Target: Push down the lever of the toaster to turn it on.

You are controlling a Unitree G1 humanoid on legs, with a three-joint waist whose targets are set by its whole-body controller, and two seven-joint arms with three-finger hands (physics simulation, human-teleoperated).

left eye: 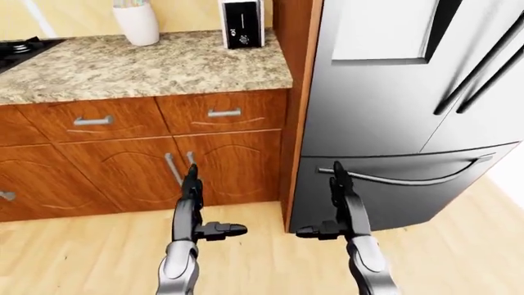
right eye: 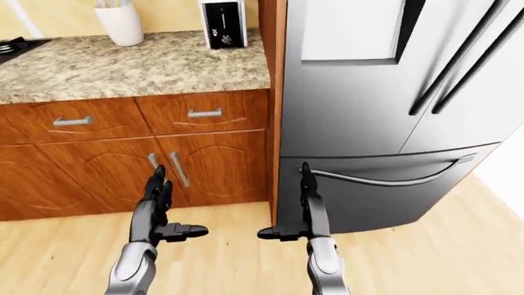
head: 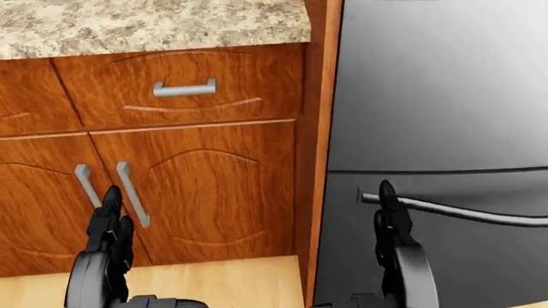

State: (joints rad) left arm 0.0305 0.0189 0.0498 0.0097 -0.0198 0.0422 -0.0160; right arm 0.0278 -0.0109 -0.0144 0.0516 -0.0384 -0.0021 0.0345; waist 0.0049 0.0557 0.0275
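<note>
The toaster (left eye: 242, 23) is a white box with a black face and stands at the top of the left-eye view, on the granite counter (left eye: 139, 64) close to the fridge. Its lever is too small to make out. Both hands hang low over the floor, far below the toaster. My left hand (left eye: 193, 206) is open, fingers straight up and thumb out, level with the cabinet doors. My right hand (left eye: 340, 203) is open the same way, level with the fridge's lower drawer. Neither holds anything.
A tall dark steel fridge (left eye: 410, 92) fills the right side, with a curved drawer handle (left eye: 401, 178). Wooden drawers and cabinet doors (left eye: 229, 166) sit under the counter. A white vase (left eye: 137, 21) stands left of the toaster, and a stove corner (left eye: 20, 48) shows at far left.
</note>
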